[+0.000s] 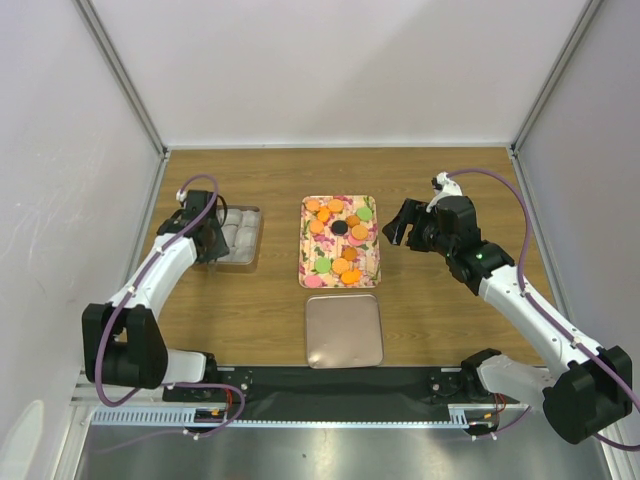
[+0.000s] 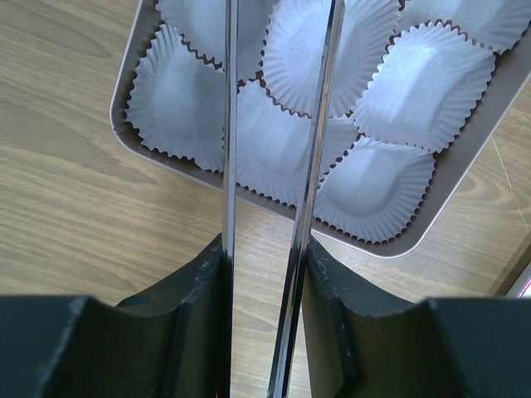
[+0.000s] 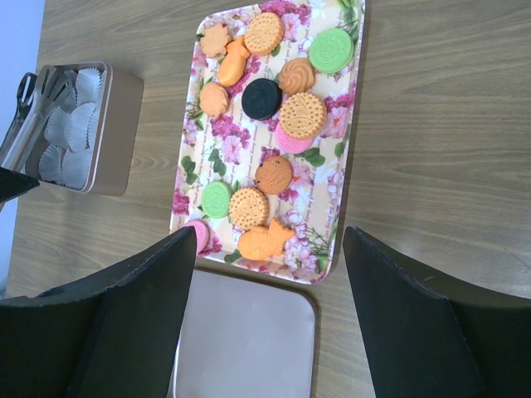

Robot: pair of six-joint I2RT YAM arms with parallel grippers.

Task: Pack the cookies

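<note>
Several cookies (image 1: 340,235), mostly orange with some green, pink and one black, lie on the floral tray (image 1: 305,272); they also show in the right wrist view (image 3: 265,99). My left gripper (image 1: 205,238) is shut on metal tongs (image 2: 319,124), whose two blades reach out apart over a tin (image 2: 133,124) lined with empty white paper cups (image 2: 274,141). My right gripper (image 1: 396,232) is open and empty, above the table just right of the tray. In the right wrist view its fingertips (image 3: 182,249) frame the tray's near end.
The tin (image 1: 240,236) sits left of the tray, near the left wall. A plain square metal lid (image 1: 344,331) lies flat in front of the tray and also shows in the right wrist view (image 3: 249,332). White walls enclose the wooden table on three sides.
</note>
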